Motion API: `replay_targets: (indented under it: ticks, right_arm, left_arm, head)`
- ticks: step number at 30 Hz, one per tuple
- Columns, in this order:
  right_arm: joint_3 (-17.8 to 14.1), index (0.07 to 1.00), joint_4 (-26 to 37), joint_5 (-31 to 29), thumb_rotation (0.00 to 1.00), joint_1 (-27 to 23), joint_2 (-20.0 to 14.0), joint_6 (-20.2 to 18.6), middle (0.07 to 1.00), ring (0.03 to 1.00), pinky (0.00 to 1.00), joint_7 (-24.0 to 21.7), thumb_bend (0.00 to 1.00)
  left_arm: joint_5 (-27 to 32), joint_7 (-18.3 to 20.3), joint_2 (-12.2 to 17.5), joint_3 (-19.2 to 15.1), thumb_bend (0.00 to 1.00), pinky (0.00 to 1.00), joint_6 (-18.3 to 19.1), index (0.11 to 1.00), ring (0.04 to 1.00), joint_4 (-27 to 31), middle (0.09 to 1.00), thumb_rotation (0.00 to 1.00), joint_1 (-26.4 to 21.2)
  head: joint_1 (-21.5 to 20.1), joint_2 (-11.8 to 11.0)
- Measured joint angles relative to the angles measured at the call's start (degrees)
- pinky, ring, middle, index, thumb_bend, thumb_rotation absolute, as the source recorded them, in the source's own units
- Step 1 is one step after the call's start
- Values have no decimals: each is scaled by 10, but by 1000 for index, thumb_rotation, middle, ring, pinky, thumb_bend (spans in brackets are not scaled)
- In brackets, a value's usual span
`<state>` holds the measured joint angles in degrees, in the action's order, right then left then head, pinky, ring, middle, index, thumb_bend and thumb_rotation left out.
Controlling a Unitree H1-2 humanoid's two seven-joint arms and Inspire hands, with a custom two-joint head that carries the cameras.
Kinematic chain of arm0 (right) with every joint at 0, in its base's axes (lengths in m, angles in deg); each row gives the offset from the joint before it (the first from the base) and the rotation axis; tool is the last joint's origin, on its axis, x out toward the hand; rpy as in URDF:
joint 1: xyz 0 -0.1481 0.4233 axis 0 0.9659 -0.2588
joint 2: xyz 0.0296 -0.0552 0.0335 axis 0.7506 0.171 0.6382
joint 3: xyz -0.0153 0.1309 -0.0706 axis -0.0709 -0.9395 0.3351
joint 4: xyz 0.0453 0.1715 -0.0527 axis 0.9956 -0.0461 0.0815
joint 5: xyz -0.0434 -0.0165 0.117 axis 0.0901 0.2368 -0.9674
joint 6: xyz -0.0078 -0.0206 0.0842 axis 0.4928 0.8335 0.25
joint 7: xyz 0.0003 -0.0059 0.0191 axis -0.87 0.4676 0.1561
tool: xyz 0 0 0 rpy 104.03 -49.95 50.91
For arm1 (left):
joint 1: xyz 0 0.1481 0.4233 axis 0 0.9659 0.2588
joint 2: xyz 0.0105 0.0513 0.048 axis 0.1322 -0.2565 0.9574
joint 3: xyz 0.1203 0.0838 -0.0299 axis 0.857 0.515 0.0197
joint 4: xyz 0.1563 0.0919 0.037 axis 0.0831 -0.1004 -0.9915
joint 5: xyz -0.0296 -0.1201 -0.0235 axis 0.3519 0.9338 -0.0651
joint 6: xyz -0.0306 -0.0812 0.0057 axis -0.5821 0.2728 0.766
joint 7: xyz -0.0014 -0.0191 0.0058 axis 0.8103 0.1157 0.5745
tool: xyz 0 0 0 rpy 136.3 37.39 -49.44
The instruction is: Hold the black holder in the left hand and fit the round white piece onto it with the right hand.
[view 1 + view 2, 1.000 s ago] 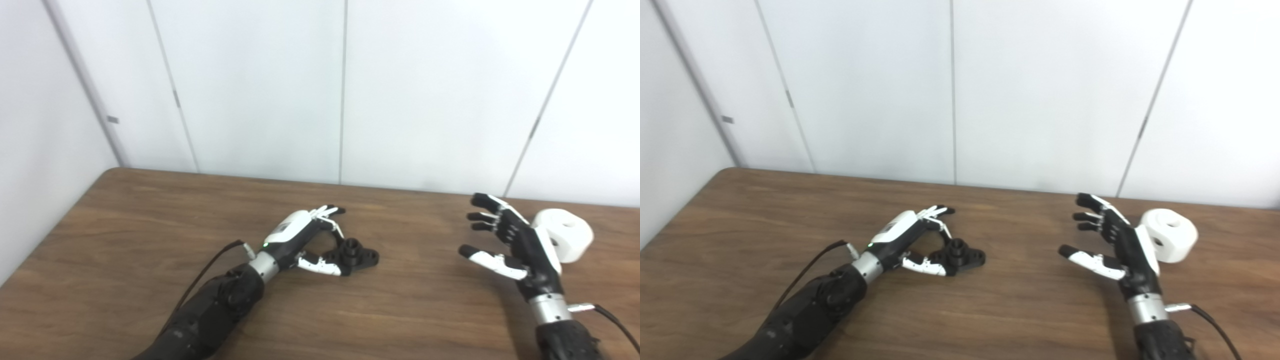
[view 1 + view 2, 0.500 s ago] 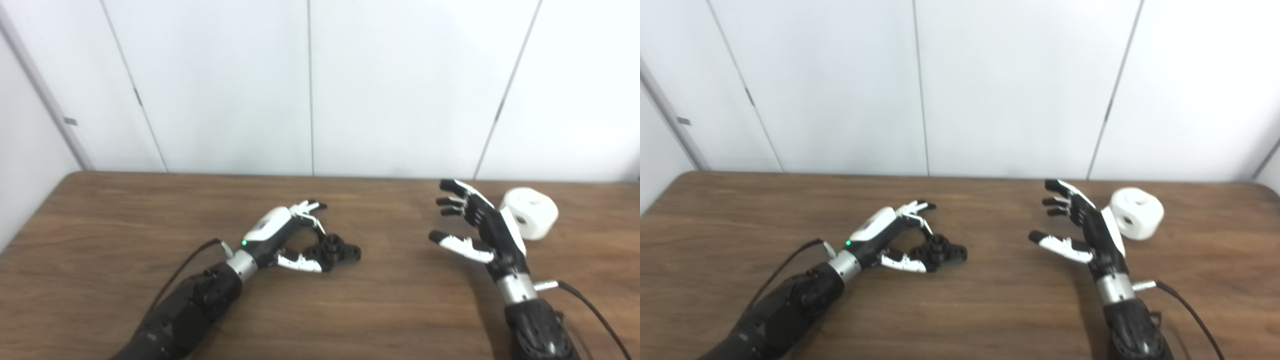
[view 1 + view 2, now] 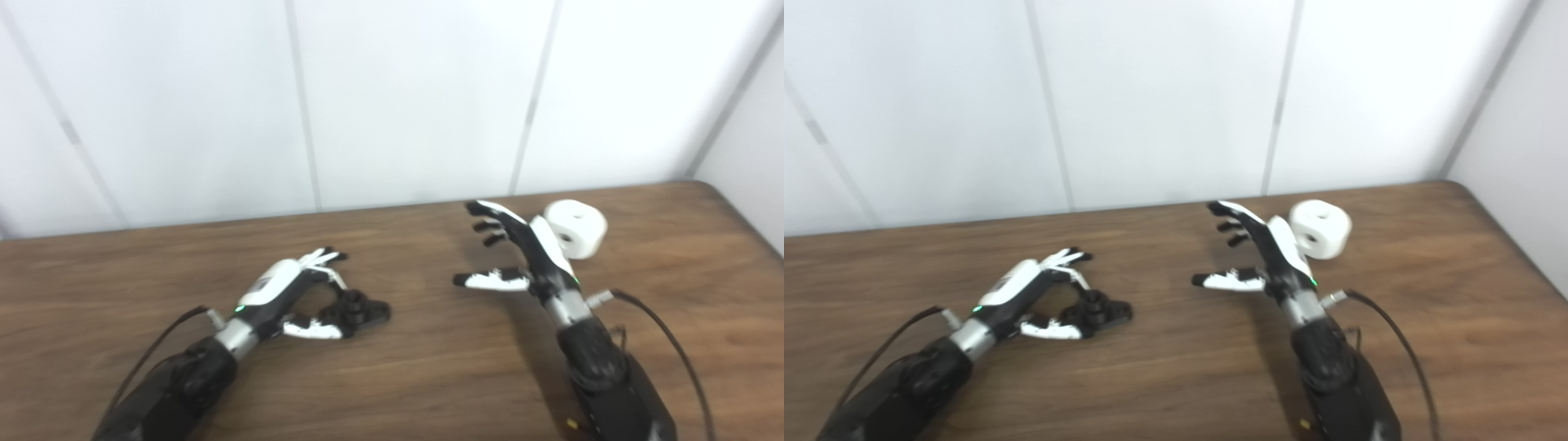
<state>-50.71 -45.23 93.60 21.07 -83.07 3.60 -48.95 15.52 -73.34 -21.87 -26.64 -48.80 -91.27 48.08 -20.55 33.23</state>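
The black holder (image 3: 358, 309) lies flat on the wooden table (image 3: 429, 380), left of the middle, its short post pointing up. My left hand (image 3: 288, 294) is open and cupped around its left side: the thumb lies by the holder's near edge and the fingers arch over its far side without closing. The round white piece (image 3: 579, 226), a thick disc with a hole, sits at the far right near the wall. My right hand (image 3: 520, 254) is open with fingers spread, just left of the white piece, its back turned toward it. It holds nothing.
White wall panels (image 3: 416, 98) run along the table's far edge. The table's right edge (image 3: 750, 220) lies close to the side wall. A cable (image 3: 667, 343) trails from my right wrist over the table. Bare wood separates the two hands.
The whole picture has swung to the right, so the camera moved. Both hands keep their places beside the holder and the white piece, both open.
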Motion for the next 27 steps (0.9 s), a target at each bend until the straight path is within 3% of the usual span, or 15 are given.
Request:
replay_targets:
  ticks: [3, 8, 16, 22, 27]
  right_arm:
    - [17, 800, 31, 72, 226, -8, -21, -43, 802, 713, 575, 2, 728]
    - [13, 808, 58, 125, 231, -21, -53, -108, 841, 762, 623, 2, 709]
    - [-19, 814, 91, 136, 288, -37, -113, -154, 854, 790, 653, 1, 711]
    - [-28, 830, 114, 136, 335, -59, -135, -183, 874, 835, 678, -10, 749]
    - [-25, 886, 120, 142, 425, -69, -150, -237, 952, 920, 785, -56, 797]
  left_arm:
    - [7, -4, 7, 12, 524, 1000, 0, 482, 1000, 4, 928, 57, -1]
    - [21, -21, 13, 29, 524, 1000, 0, 482, 1000, 5, 924, 56, 0]
    - [31, -43, 22, 56, 523, 1000, 0, 482, 1000, 4, 924, 54, -4]
    - [38, -57, 28, 69, 523, 998, 0, 482, 1000, 3, 917, 53, -5]
    - [41, -64, 28, 78, 523, 1000, 0, 482, 1000, 3, 913, 53, -7]
  head:
    - [-28, -12]
    - [-62, -33]
    - [-93, -55]
    - [-108, -66]
    - [-116, -75]
